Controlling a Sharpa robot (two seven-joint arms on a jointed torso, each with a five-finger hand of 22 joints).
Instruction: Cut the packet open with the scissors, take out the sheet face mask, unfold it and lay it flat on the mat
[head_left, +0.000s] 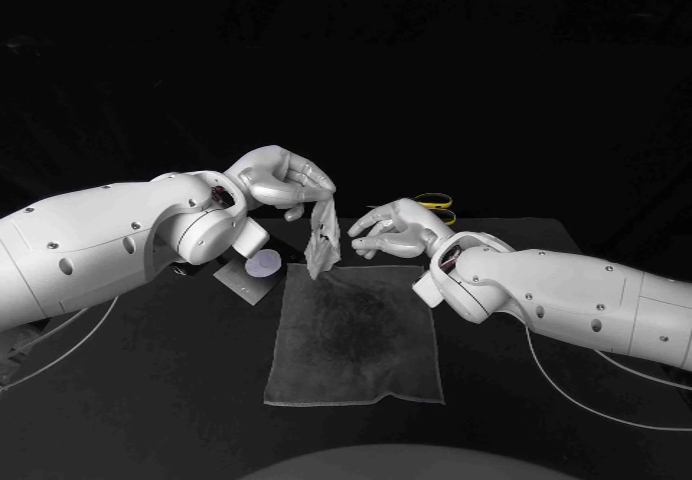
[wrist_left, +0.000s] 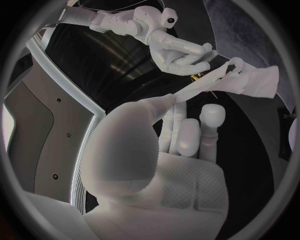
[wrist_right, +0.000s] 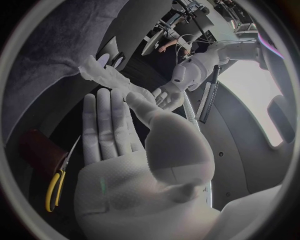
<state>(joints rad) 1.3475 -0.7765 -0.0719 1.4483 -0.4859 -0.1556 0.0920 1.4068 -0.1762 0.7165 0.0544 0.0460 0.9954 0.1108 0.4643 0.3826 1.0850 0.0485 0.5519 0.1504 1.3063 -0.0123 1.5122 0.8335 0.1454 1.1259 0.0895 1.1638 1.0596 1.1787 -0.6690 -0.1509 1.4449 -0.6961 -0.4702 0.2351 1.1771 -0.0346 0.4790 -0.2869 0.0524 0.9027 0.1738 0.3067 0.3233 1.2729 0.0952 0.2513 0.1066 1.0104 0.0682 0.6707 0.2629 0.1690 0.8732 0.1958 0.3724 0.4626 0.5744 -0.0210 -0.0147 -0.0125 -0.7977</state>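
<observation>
1. Head view: the left robot hand (head_left: 281, 180) was clamped on the top of the face mask (head_left: 325, 240). The mask hung as a narrow, folded strip over the far edge of the mat (head_left: 353, 340). Whether its lower end touched the mat could not be told.
2. The right robot hand (head_left: 389, 230) hovered just beside the strip, fingers apart and holding nothing.
3. The packet (head_left: 248, 283) lay on the table (head_left: 159, 400) under the left forearm, near the mat's far left corner. The scissors (head_left: 433, 200) lay beyond the right robot hand.
4. Stage, as judged: the mask was out of the packet, but unfolding and laying flat were not yet done.
5. Risks, as judged:
   - The thin sheet probably clings to itself, so a pinch that caught every layer would drag the strip sideways instead of opening it.
   - A hard pull against the left robot hand's grip could tear the sheet or slip it free.
   - Lowering the mask before it was spread would leave it creased, or partly off the mat toward the packet.
</observation>
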